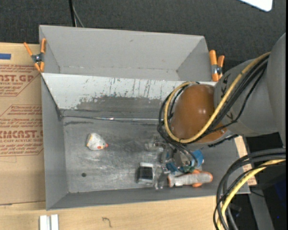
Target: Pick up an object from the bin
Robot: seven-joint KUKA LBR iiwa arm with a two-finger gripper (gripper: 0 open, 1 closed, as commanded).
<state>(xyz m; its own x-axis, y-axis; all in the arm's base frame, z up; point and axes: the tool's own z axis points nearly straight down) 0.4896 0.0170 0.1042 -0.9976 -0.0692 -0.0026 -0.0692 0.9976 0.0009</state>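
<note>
Clutter sits toward the five o'clock corner of the grey metal bin. Nearest the front wall lies a white tube with an orange-red end, on its side. Near its nine o'clock end is a small black square box with a pale face. A blue plastic piece lies just behind the tube. My end effector hangs low between the box and the blue piece, just beside the box; I cannot tell whether it is wide or narrow. Well apart, at its nine o'clock, rests a small white lump with a red spot.
</note>
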